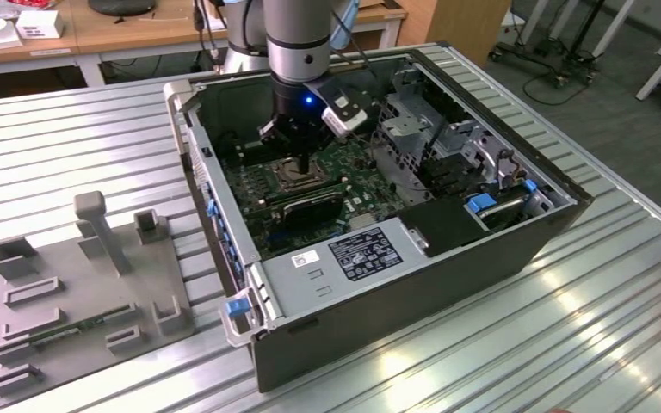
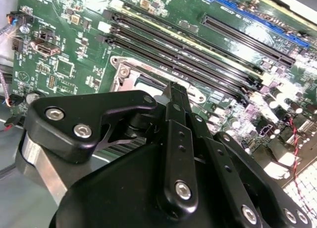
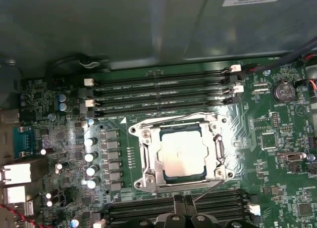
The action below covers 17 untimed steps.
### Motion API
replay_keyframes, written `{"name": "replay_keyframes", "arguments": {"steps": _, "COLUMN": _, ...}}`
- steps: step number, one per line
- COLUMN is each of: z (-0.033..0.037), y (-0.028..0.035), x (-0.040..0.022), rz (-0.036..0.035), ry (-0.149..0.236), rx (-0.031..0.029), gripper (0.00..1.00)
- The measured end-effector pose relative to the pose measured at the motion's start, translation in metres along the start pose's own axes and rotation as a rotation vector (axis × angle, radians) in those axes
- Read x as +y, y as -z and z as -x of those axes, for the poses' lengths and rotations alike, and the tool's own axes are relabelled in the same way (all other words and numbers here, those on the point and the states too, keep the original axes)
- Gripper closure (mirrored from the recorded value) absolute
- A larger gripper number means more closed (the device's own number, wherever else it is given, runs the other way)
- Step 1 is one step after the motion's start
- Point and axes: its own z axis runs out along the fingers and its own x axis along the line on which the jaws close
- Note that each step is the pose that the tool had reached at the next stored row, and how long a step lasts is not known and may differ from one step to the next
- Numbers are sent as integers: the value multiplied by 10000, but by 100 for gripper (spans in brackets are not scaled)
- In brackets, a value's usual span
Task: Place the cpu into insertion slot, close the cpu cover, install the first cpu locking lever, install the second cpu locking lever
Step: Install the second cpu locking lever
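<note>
First wrist view: cpu (image 3: 184, 155) seated in insertion slot (image 3: 146, 159), cpu cover (image 3: 216, 150) closed over it, mid-motherboard (image 3: 277, 139). Gripper (image 3: 182, 208) jaws together, empty, beside the slot. Labels unreadable.

Standing beside it, I can't read any print. A black label (image 1: 365, 252) and a small white sticker (image 1: 307, 259) sit on the grey drive cage (image 1: 330, 288) (their print mere specks). The green motherboard (image 3: 277, 139) carries fine white lettering, too small to read.

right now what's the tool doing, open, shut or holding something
Tool: shut, holding nothing visible, tip just beside the cover, which lies closed over the cpu.
</note>
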Motion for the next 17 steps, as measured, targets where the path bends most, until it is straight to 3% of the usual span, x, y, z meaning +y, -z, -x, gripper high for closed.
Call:
{"name": "replay_keyframes", "arguments": {"steps": 6, "z": -51, "y": -2, "x": -13, "rz": 4, "ry": 1, "rx": -32, "gripper": 90}}
{"name": "replay_keyframes", "arguments": {"steps": 17, "z": -119, "y": -21, "x": -41, "rz": 5, "ry": 1, "rx": -38, "gripper": 90}}
